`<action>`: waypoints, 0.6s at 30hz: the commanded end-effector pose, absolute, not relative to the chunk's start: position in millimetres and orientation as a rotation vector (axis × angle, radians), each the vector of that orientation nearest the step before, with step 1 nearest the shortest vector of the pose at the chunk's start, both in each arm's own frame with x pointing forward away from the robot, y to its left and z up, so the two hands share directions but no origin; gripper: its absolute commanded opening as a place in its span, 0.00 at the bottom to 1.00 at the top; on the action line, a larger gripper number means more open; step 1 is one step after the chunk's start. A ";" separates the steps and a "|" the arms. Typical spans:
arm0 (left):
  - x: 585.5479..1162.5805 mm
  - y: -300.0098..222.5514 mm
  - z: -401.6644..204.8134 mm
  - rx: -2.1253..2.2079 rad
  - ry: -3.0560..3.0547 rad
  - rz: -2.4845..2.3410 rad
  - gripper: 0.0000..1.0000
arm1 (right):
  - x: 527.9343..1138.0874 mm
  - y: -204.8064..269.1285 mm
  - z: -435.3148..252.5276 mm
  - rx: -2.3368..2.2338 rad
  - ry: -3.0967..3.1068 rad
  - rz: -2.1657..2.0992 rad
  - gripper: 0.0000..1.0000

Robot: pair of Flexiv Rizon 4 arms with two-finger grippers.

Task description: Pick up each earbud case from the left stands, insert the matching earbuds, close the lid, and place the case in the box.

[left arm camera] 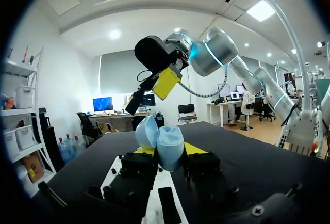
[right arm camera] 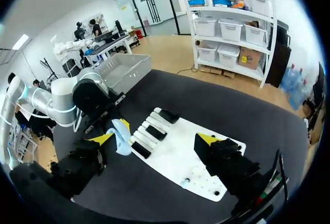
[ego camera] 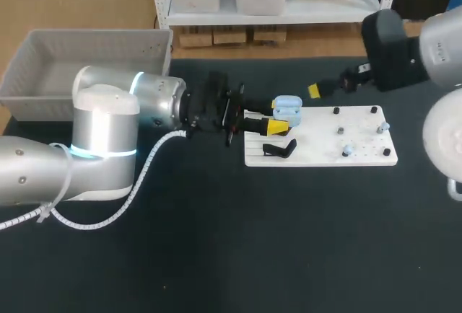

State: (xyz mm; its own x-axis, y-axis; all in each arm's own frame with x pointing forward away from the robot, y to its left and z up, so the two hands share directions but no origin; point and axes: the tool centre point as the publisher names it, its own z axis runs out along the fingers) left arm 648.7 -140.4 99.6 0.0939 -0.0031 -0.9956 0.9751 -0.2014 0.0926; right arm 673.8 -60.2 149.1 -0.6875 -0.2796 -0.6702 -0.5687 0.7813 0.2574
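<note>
A light blue earbud case (ego camera: 289,109) with its lid up hangs over the left end of the white board (ego camera: 321,156), and my left gripper (ego camera: 277,115) is shut on it. In the left wrist view the case (left arm camera: 169,145) sits between the yellow tips with the lid (left arm camera: 146,131) tilted back. My right gripper (ego camera: 316,91) hovers open just beyond the case, with nothing in it. From the right wrist, its gripper (right arm camera: 154,140) spans wide over the board (right arm camera: 180,154), the case (right arm camera: 121,136) near one finger. Small earbuds (ego camera: 347,151) rest on pegs at the board's right.
A grey box (ego camera: 86,68) stands at the back left of the table. A black stand (ego camera: 280,148) lies on the board below the case. Dark pegs (ego camera: 374,110) dot the board's right half. The table is covered with a black mat (ego camera: 231,241).
</note>
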 end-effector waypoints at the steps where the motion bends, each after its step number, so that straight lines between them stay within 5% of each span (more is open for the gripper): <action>1: 648.6 -140.2 98.6 1.402 1.038 -1.280 0.00 | 662.3 -85.6 160.7 -0.533 2.431 -0.100 1.00; 18: 648.6 -140.2 98.6 1.402 1.038 -1.280 0.00 | 678.1 -139.2 102.9 -0.646 2.655 -0.349 1.00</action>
State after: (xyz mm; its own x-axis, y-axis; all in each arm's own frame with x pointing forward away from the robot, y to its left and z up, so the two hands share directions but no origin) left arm 648.7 -140.5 99.6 0.0939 -0.0030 -0.9956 0.9751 -0.2014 0.0926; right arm 670.4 -144.5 105.9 -0.7977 -0.4868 -0.3560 -0.5036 0.8624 -0.0508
